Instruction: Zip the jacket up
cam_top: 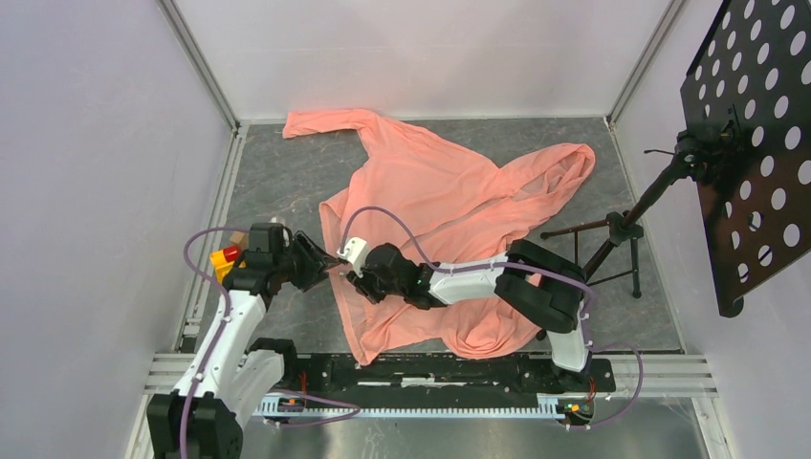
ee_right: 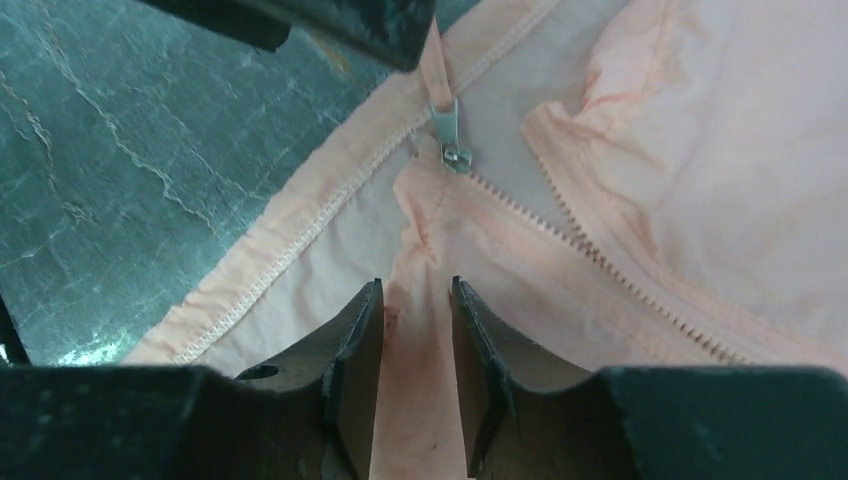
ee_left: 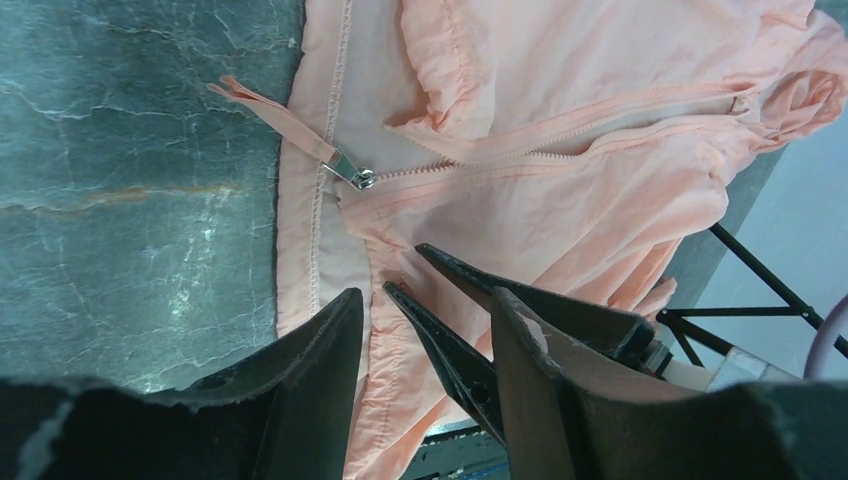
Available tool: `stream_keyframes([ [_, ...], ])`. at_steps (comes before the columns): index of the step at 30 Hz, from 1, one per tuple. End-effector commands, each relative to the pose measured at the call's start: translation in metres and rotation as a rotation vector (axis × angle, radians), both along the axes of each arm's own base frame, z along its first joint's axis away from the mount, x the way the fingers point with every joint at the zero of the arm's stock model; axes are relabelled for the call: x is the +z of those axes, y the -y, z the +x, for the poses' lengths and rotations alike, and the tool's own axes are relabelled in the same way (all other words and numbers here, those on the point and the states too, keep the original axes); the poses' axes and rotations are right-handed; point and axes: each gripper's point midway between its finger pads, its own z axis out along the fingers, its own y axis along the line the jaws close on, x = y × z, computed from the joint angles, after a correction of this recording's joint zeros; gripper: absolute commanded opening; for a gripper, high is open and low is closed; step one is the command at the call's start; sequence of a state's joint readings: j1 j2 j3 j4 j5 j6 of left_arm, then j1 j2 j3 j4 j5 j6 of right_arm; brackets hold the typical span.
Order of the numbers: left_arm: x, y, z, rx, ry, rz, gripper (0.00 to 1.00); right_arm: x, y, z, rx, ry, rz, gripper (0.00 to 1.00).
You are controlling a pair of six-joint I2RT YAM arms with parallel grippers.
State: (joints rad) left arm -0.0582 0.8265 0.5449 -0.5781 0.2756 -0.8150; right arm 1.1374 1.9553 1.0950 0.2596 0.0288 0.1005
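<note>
Right gripper: your right gripper point(ee_right: 417, 290) has its jaws narrowly apart, one on each side of a raised fold of the jacket point(cam_top: 430, 182). You cannot tell whether that fold is pinched tight.
Left gripper: your left gripper point(ee_left: 422, 300) stands released with its jaws partly open, facing the right one over the same hem and grasping nothing.
Slider: the metal slider point(ee_right: 455, 157) sits just beyond the right fingertips, at the bottom of the front opening.
Pull strip: a pink pull strip point(ee_left: 270, 108) trails from it onto the bare table point(cam_top: 277, 182).
Zipper teeth: one row of zipper teeth point(ee_right: 600, 265) runs from the slider and the other's end lies free of it.
Jacket: it lies spread across the table, with the hood point(cam_top: 564, 167) to the far right and one sleeve point(cam_top: 325, 122) at the far left.
Surroundings: a black stand point(cam_top: 612, 229) and a perforated panel point(cam_top: 756, 143) stand to your right.
</note>
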Motion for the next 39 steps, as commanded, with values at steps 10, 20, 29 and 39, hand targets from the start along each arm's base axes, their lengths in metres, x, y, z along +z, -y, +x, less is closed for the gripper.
stream_keyframes([
  [10, 0.004, 0.026, 0.024, -0.049, 0.023, -0.204, 0.48, 0.026, -0.005, 0.0, -0.004, 0.062, 0.176, 0.07],
  [20, -0.026, 0.026, 0.017, 0.15, -0.059, -0.349, 0.53, 0.037, -0.01, -0.009, 0.037, 0.048, 0.236, 0.0],
  [29, -0.04, 0.028, 0.017, 0.195, -0.07, -0.412, 0.45, 0.035, -0.009, -0.013, 0.048, 0.031, 0.242, 0.0],
  [39, -0.062, 0.016, 0.003, 0.271, -0.122, -0.348, 0.61, 0.035, -0.011, -0.015, 0.053, 0.023, 0.244, 0.0],
])
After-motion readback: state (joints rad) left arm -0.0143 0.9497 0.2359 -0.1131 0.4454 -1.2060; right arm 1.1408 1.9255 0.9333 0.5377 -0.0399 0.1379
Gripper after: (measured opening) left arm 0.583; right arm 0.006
